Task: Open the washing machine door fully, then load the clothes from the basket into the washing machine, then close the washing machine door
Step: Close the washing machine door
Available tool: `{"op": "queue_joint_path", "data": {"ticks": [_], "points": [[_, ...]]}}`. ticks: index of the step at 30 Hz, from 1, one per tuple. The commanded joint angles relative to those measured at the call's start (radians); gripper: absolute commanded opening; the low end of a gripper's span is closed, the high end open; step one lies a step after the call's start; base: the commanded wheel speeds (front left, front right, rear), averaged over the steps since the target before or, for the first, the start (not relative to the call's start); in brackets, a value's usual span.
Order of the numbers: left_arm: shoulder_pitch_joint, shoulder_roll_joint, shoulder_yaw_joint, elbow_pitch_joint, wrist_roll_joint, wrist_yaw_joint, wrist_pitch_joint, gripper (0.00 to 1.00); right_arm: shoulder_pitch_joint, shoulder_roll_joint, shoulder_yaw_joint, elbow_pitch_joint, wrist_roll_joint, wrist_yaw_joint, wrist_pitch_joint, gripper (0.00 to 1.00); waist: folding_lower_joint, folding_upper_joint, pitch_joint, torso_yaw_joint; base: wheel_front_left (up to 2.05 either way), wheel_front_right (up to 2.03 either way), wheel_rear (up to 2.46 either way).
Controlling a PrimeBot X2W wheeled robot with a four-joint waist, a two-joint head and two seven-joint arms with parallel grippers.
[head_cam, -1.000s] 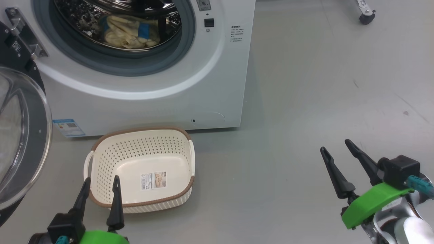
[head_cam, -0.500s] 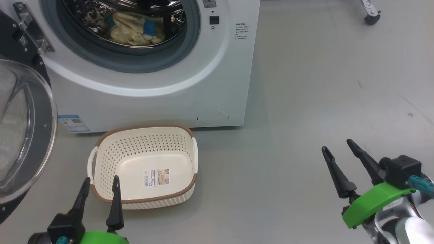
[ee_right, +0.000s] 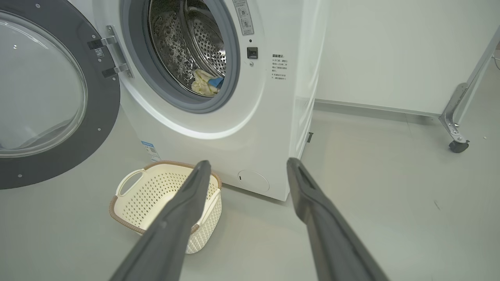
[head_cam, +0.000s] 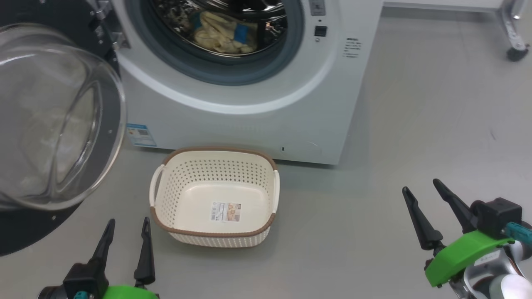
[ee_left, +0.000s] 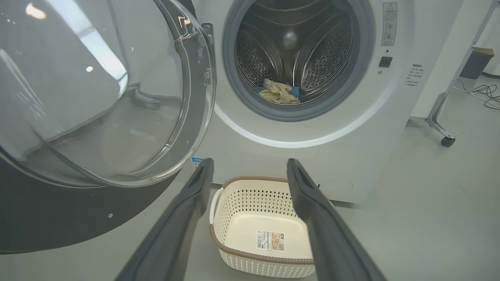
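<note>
Left tool [head_cam: 128, 222] and right tool [head_cam: 420, 185] both open, empty; basket [head_cam: 216, 240] empty, clothes [head_cam: 222, 35] low in the drum [head_cam: 178, 12] near the gasket [head_cam: 216, 72], door [head_cam: 29, 232] swung wide left; shut it and you may pinch cloth, or slip off the door.

Setting is looking like a robotics test room, not a home laundry. The washing machine [ee_right: 242, 128] is standing alone on a bare grey floor [ee_right: 371, 187] in front of a plain white panel [ee_right: 390, 50]. Beyond the right fingers [ee_right: 316, 218], a caster [ee_right: 458, 146] is carrying a metal frame; loose cables [ee_left: 482, 93] are lying nearby.
</note>
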Motion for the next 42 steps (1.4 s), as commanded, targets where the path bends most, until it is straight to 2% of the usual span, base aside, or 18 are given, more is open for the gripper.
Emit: {"op": "queue_joint_path", "data": {"ticks": [1,9,18,26,42], "points": [[-0.016,0.023,0.035,-0.024,0.011,0.098,-0.004,1.0,-0.017,-0.019,0.021,-0.04,-0.003,0.0,0.002,1.0,0.0,0.0,-0.021,0.073,0.0,0.0,0.0],[0.0,0.031,0.029,-0.031,0.014,0.105,0.003,1.0,-0.009,-0.015,0.037,-0.044,0.0,0.0,0.012,1.0,0.0,0.0,-0.042,0.24,0.0,0.0,0.0],[0.012,0.044,0.032,-0.047,0.016,0.117,0.006,1.0,0.002,-0.005,0.062,-0.036,0.006,0.0,0.015,1.0,0.0,0.0,-0.063,0.35,0.0,0.0,0.0],[-0.009,0.051,0.025,-0.052,0.024,0.118,0.006,1.0,-0.009,-0.013,0.083,-0.033,0.01,0.0,0.018,1.0,0.0,0.0,-0.042,0.382,0.0,0.0,0.0],[-0.028,0.067,0.039,-0.083,0.031,0.145,0.009,1.0,-0.019,-0.016,0.08,-0.03,0.01,0.0,0.013,1.0,0.0,0.0,-0.03,0.368,0.0,0.0,0.0]]}}
